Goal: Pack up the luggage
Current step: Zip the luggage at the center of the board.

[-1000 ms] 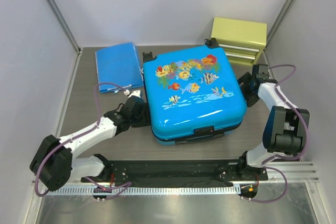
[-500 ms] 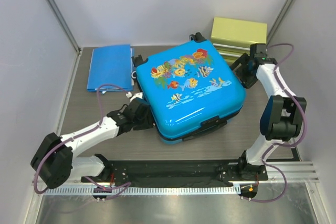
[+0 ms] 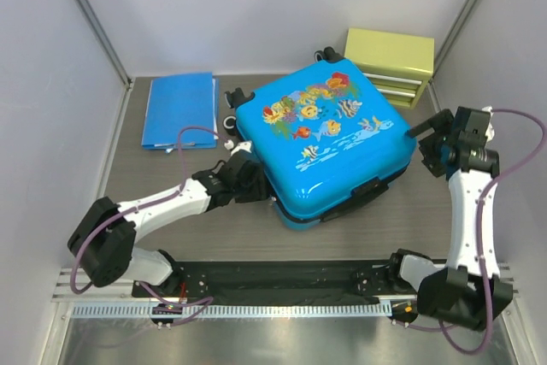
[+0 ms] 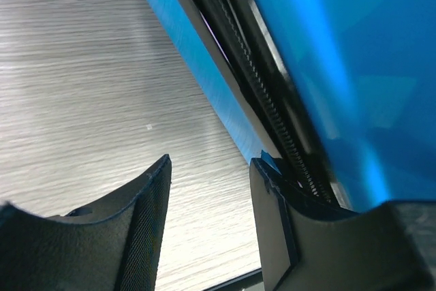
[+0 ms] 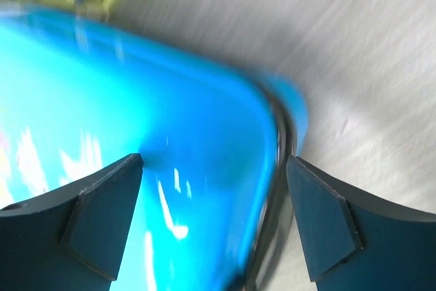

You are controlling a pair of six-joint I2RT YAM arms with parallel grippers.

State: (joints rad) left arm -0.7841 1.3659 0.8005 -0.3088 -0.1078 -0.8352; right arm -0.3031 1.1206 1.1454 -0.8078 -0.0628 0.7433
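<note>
The luggage (image 3: 329, 147) lies closed and flat, turned askew, right of centre in the top view, black wheels toward the upper left. At its lower-left edge, the left gripper (image 4: 210, 163) is half spread with bare table (image 3: 256, 232) between its fingers; one finger touches the zipper seam. At the right corner, the right gripper (image 5: 214, 160) is spread wide, pinching nothing. A folder (image 3: 179, 110) lies upper left and a drawer box (image 3: 389, 64) upper right.
</note>
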